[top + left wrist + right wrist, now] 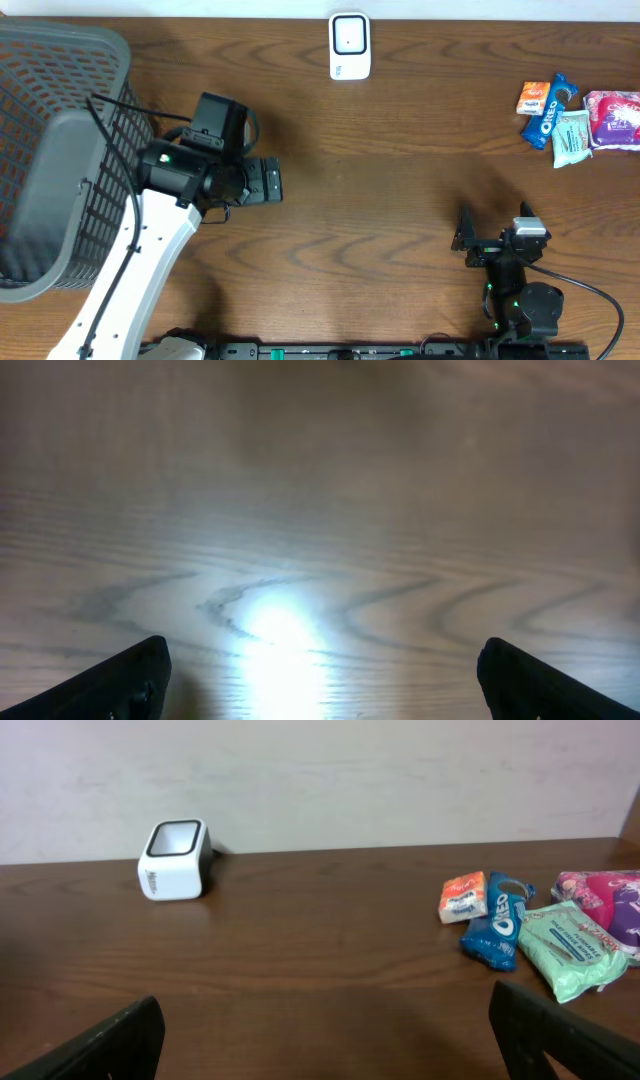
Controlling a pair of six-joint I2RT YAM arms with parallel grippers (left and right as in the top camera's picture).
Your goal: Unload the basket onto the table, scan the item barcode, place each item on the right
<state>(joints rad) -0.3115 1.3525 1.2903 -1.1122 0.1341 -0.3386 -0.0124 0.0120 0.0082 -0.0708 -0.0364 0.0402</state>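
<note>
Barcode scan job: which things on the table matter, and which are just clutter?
Part of the job:
- white scanner
- candidates to scan: orange packet, Oreo pack, green pack, pink pack
- left gripper and right gripper, both open and empty

Lying about:
- grey mesh basket, far left, not named in the task

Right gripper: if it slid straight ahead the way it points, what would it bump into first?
Probably the white wall behind the table: the right gripper aims between the scanner and the Oreo pack, along the table.
</note>
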